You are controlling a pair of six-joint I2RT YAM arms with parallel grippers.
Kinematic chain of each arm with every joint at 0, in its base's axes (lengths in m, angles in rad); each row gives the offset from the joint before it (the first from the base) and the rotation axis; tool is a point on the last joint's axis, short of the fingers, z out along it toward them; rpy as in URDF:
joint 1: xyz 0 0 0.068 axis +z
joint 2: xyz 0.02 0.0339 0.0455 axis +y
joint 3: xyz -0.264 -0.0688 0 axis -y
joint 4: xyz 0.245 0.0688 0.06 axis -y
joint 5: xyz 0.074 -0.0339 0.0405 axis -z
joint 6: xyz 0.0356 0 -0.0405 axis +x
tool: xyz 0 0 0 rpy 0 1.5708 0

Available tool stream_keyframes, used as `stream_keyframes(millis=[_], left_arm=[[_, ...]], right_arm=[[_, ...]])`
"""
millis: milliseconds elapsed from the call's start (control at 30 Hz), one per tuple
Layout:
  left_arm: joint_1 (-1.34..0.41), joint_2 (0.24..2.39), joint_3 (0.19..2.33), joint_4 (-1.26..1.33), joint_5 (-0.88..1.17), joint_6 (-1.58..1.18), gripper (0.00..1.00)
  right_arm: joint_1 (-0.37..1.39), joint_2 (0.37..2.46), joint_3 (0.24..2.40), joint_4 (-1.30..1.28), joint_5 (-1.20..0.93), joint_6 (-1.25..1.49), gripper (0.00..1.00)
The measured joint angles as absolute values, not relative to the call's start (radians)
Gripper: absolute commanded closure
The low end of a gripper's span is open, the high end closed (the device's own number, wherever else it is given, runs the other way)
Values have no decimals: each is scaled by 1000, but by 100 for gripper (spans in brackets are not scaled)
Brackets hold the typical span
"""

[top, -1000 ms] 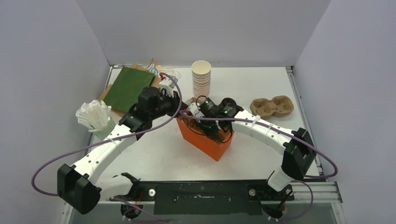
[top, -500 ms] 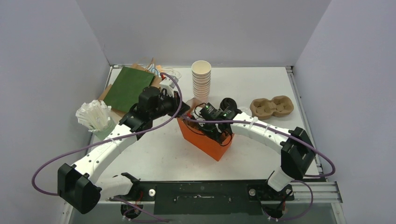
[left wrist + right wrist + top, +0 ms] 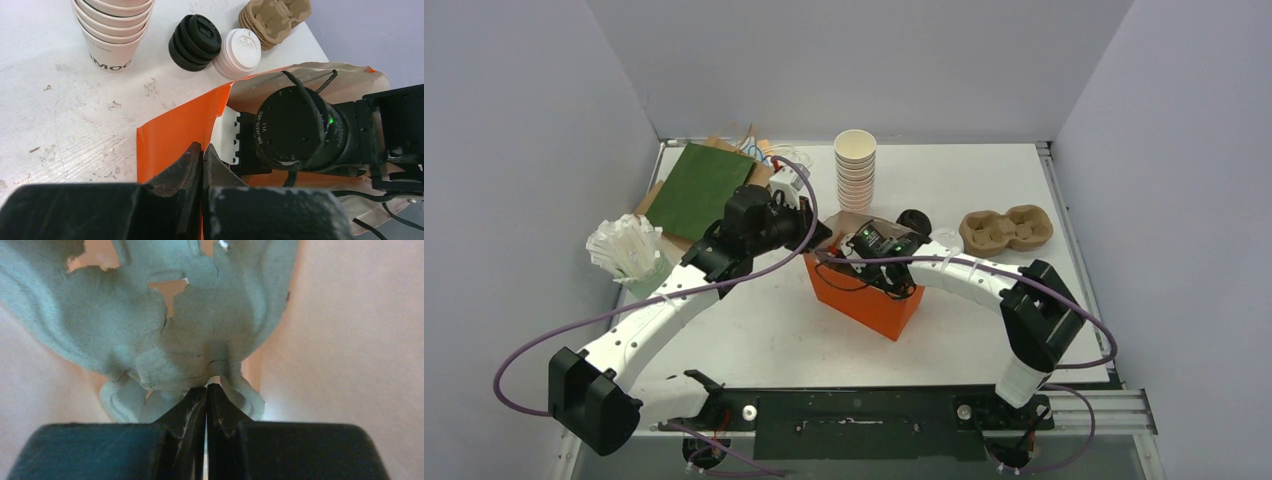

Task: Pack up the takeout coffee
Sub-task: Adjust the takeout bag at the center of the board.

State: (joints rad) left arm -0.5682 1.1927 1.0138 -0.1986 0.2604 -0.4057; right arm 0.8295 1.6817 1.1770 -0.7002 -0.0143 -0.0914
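An orange paper bag (image 3: 870,304) stands open at the table's middle. My left gripper (image 3: 204,151) is shut on the bag's rim (image 3: 176,125) and holds its mouth open. My right arm's wrist (image 3: 295,131) reaches down into the bag, so its gripper is hidden in the top view. In the right wrist view my right gripper (image 3: 206,391) is shut on the edge of a moulded pulp cup carrier (image 3: 165,335) between the bag's inner walls. No lidded olive-green coffee cup shows in any view.
A stack of lidless white cups (image 3: 855,170) stands behind the bag. Beside it lie black lids (image 3: 195,36) and white lids (image 3: 239,46). More pulp carriers (image 3: 1006,228) lie at the right. A green sheet (image 3: 699,190) and a bundle of white straws (image 3: 627,248) are at the left.
My right arm has pushed further down and left into the bag with the carrier. My left gripper has kept its hold on the rim, shifting slightly.
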Motion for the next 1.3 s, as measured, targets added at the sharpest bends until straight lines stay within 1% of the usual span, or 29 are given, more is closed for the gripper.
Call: stream_keyframes(millis=[233,700,1133,1300], left_arm=[[-574,1203,1055,-253,232,-376,100],[-581,1224,1076,-271,186,-371,100],[-581,1234,1088,-281,186,-371,100],[-581,1235,1088,-281,185,-370,100]], right_arm=[[830,1700,1130,-671,-18,-93,100],[830,1767,1098,-601,-36,-91,100],[830,1765,1101,-604,-36,-89,100],[830,1726,1131,-634,-29,-92,100]])
